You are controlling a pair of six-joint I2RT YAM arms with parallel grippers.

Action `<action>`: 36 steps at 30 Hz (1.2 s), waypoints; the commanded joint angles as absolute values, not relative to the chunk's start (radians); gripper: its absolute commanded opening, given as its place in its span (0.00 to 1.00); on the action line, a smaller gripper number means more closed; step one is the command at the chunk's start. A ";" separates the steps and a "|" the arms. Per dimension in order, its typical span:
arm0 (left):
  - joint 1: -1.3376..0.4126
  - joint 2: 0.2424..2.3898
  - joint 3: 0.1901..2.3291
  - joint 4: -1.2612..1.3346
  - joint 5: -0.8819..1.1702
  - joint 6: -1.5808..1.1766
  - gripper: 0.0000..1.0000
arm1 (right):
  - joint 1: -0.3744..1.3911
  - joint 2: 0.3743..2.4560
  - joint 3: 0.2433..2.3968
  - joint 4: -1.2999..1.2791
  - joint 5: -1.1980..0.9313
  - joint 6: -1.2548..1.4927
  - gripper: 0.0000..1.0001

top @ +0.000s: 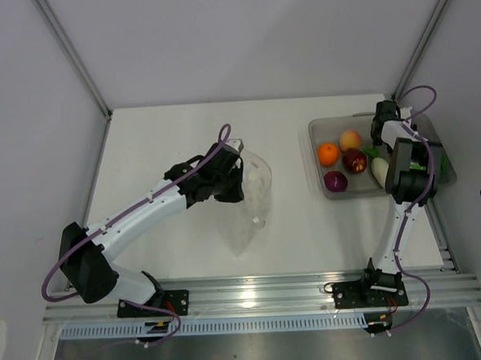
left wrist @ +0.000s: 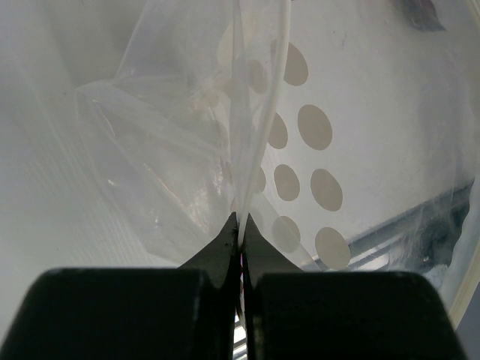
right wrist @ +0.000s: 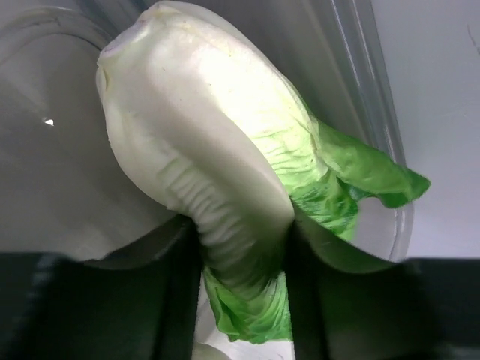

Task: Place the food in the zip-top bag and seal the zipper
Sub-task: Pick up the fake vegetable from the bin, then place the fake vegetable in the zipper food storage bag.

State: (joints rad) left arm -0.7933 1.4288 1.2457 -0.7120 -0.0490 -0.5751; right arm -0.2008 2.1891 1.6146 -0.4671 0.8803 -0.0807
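The clear zip-top bag (top: pixel 254 197) hangs in mid-table, lifted by its upper edge. My left gripper (top: pixel 240 165) is shut on that edge; the left wrist view shows the tips (left wrist: pixel 241 225) pinching the plastic, with the zipper strip (left wrist: pixel 276 82) running up from them. In the tray (top: pixel 329 126) lie an orange (top: pixel 328 153), a peach fruit (top: pixel 350 139), a dark red fruit (top: pixel 354 161), a purple fruit (top: pixel 335 181) and a white radish (top: pixel 379 170). My right gripper (right wrist: pixel 244 262), over the tray's right part, is closing on the green leafy cabbage (right wrist: pixel 202 127). In the top view it is hidden under its wrist.
The rigid clear tray sits at the back right near the right wall frame. An aluminium rail (top: pixel 255 292) runs along the near table edge. Beige dots print the bag (left wrist: pixel 315 126).
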 commanded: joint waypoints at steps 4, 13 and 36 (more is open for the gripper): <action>-0.778 1.410 1.273 -0.699 -0.054 -0.554 0.01 | -0.192 2.128 1.681 -0.528 0.856 -0.015 0.21; -0.770 1.399 1.281 -0.709 -0.045 -0.532 0.01 | -0.163 2.007 1.709 -0.612 0.850 0.021 0.00; -0.762 1.447 1.335 -0.654 0.074 -0.523 0.01 | 0.144 1.372 1.573 -0.685 -0.504 0.529 0.00</action>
State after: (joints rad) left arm -0.7700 1.4528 1.2873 -0.6952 0.0395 -0.5220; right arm 0.1017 1.4445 1.6436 -0.8139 -0.1455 0.3706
